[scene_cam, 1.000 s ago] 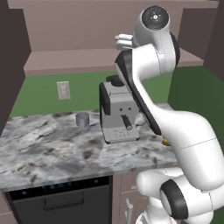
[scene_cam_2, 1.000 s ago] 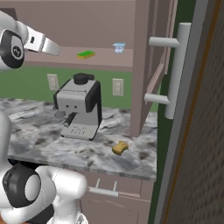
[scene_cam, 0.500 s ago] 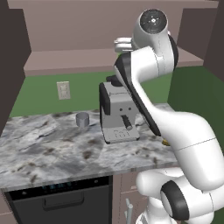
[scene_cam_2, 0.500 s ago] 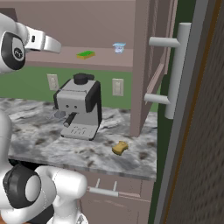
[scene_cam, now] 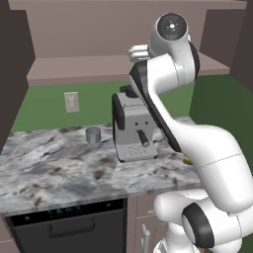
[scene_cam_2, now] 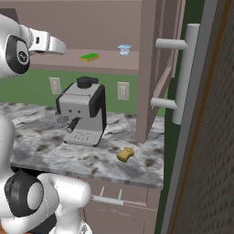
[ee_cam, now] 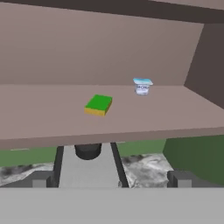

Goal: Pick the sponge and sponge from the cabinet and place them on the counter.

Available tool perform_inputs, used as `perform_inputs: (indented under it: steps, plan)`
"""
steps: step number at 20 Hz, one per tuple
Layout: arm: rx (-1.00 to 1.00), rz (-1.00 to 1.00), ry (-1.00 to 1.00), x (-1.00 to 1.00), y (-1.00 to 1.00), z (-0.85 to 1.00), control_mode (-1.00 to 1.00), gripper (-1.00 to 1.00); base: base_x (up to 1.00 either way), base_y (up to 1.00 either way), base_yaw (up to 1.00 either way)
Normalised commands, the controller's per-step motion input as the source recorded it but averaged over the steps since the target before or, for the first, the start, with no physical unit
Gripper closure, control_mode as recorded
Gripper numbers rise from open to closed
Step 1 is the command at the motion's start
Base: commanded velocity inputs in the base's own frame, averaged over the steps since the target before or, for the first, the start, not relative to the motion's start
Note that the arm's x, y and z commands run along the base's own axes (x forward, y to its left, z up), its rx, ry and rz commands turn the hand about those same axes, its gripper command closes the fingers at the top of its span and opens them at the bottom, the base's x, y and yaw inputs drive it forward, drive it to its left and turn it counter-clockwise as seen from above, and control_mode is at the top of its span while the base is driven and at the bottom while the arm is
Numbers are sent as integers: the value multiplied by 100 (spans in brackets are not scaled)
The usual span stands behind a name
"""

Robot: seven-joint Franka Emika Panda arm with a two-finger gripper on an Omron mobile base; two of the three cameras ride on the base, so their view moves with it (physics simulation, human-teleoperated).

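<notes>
Nearest you, the tan sponge [scene_cam_2: 125, 154] lies on the worktop [scene_cam_2: 55, 153], just right of the coffee machine [scene_cam_2: 83, 117] and near the worktop's front edge, beside the open cabinet door [scene_cam_2: 153, 68]. Your gripper [ee_cam: 112, 178] stands wide open and empty above the coffee machine, level with the front edge of the cabinet [ee_cam: 109, 57] shelf and well short of what rests there. Farther in, on that shelf, you see the green sponge [ee_cam: 98, 105] lying flat, with the white cup [ee_cam: 142, 86] behind it to the right, apart from it.

Green sponge [ee_cam: 99, 104] flat in cabinet [ee_cam: 109, 52], tan sponge [scene_cam_2: 125, 154] on counter [scene_cam_2: 55, 153]
</notes>
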Motion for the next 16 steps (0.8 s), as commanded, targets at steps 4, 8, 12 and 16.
perform_inputs:
  steps: [4, 8, 12, 16]
  plan:
    - [0, -1, 0, 20, -5, -9, -100, -100, 0, 0, 0]
    - [0, -5, 0, 19, 0, -6, -100, -100, 0, 0, 0]
    - [2, -7, 0, 17, 0, -3, -100, -100, 0, 0, 0]
    - [5, -8, 0, 15, 0, -3, -100, -100, 0, 0, 0]
